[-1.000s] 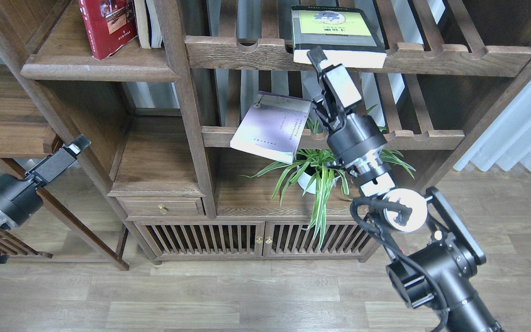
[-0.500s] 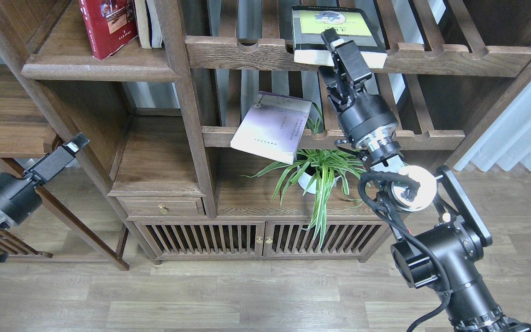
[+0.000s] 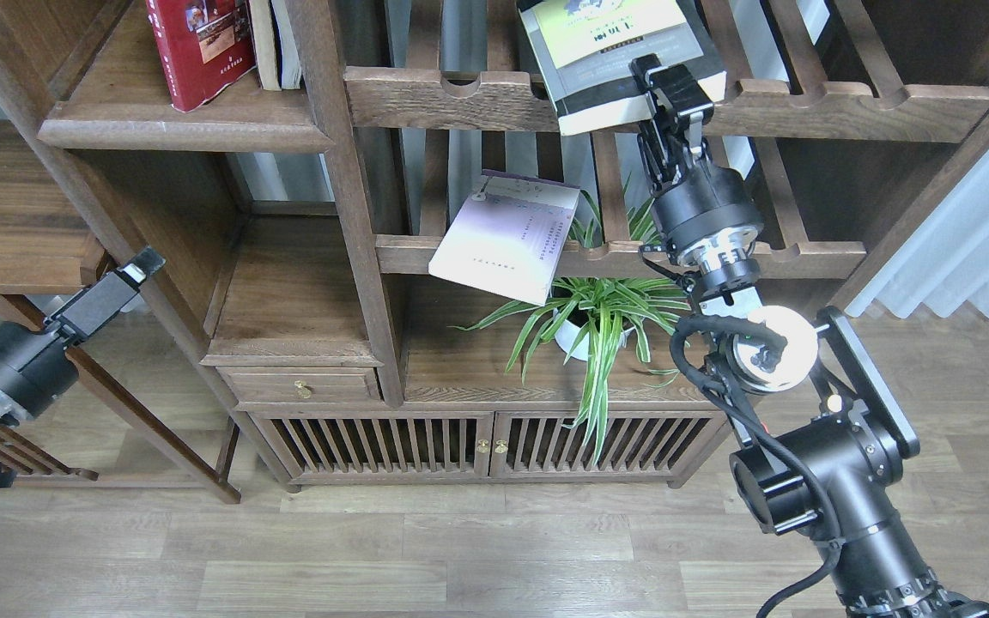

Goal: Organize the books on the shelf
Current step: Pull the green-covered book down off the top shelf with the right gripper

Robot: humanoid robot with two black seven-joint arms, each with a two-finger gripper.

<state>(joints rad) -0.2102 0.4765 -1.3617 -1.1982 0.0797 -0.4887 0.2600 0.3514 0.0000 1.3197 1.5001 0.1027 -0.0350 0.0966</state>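
Red paperback [image 3: 200, 47]: upright on the solid dark-brown shelf [image 3: 177, 129] at upper left, leaning against a couple of pale volumes [image 3: 276, 43]; judged already in place.
Thick yellow-green book [image 3: 615, 60]: lying on the upper slatted rack [image 3: 846, 107], skewed, near corner jutting past the notched front rail; not on the shelf yet.
Right gripper [image 3: 670, 81]: at the book's near right corner, dark fingers overlapping cover and page edge; seemingly clamped on that corner (the fingers read as one dark mass, so impossible to say firmly whether closed or merely touching).
Lavender paperback [image 3: 507, 236]: tilted on the lower slatted rack [image 3: 803, 256], sagging over its front rail above the potted plant [image 3: 597, 318]; untouched, well apart from either gripper.
Left gripper [image 3: 130, 281]: low at the left, beside the cabinet side, holding nothing; seen end-on, so jaw state cannot be told.
Progress: roughly one of three books shelved, as a judgement.
Remaining: thick book to carry over to the shelf beside the red one, then the lavender paperback (risk of it sliding off onto the plant if bumped).
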